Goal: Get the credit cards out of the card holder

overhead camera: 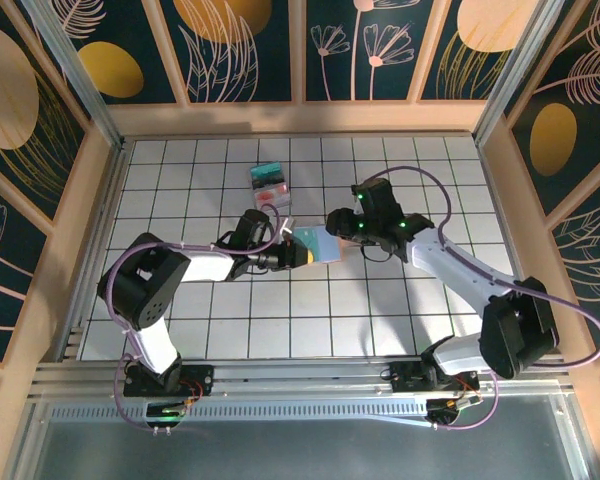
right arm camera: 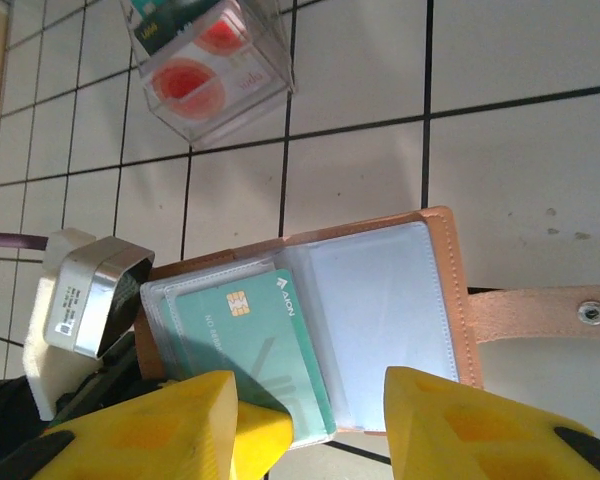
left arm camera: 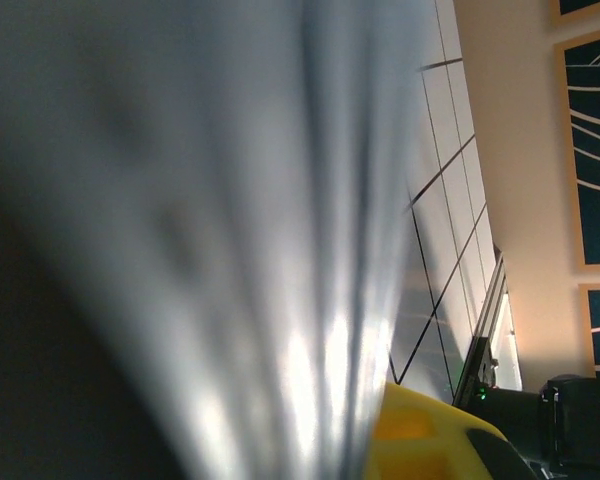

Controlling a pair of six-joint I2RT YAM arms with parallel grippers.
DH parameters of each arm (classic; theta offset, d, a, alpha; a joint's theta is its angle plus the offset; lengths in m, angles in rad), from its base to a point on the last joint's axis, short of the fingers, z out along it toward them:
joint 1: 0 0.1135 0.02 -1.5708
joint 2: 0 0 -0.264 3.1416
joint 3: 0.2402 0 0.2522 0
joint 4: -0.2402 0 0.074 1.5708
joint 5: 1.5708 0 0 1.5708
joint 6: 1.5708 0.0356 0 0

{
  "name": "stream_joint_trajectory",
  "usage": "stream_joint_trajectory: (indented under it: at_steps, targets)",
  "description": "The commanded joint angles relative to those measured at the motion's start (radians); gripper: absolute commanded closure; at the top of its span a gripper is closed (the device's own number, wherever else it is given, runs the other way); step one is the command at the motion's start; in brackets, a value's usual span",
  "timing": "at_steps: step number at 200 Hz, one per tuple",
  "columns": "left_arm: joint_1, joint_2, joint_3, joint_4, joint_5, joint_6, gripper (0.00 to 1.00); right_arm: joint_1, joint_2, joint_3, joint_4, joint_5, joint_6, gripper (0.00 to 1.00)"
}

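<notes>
The card holder [right arm camera: 400,300] lies open, tan-bordered, with clear sleeves and its snap strap [right arm camera: 540,308] sticking out to the right. A teal credit card [right arm camera: 255,345] with a chip sits in a left-hand sleeve. My right gripper [right arm camera: 310,430] is open, its yellow fingers [right arm camera: 170,425] straddling the holder's near edge and the card's lower corner. In the top view the right gripper [overhead camera: 338,226] hangs over the holder [overhead camera: 317,243]. My left gripper [overhead camera: 291,257] is shut on the card holder's left side. In the left wrist view a blurred pale sleeve [left arm camera: 280,250] sits against a yellow fingertip [left arm camera: 420,445].
A small clear box [right arm camera: 205,60] with teal and red contents stands on the white tiled table [overhead camera: 400,310] just behind the holder, also visible as the box [overhead camera: 270,182] in the top view. Wooden walls ring the table.
</notes>
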Motion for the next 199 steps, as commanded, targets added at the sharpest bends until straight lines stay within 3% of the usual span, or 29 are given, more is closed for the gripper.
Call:
stream_joint_trajectory:
  at_steps: [1, 112, 144, 199]
  targets:
    - [-0.004, 0.02, -0.014, 0.088, 0.032, -0.027, 0.89, 0.009, 0.033, -0.01, 0.045, -0.031, 0.02, 0.58]
    - [-0.003, 0.083, -0.044, 0.197, 0.03, -0.077, 0.86, 0.007, 0.139, -0.035, 0.122, -0.059, 0.033, 0.69]
    - [-0.003, 0.096, -0.05, 0.188, 0.026, -0.083, 0.83, 0.004, 0.21, -0.034, 0.133, -0.072, 0.045, 0.78]
    - [-0.004, 0.083, -0.064, 0.121, -0.013, -0.065, 0.78, 0.006, 0.318, -0.059, 0.196, -0.121, 0.071, 0.82]
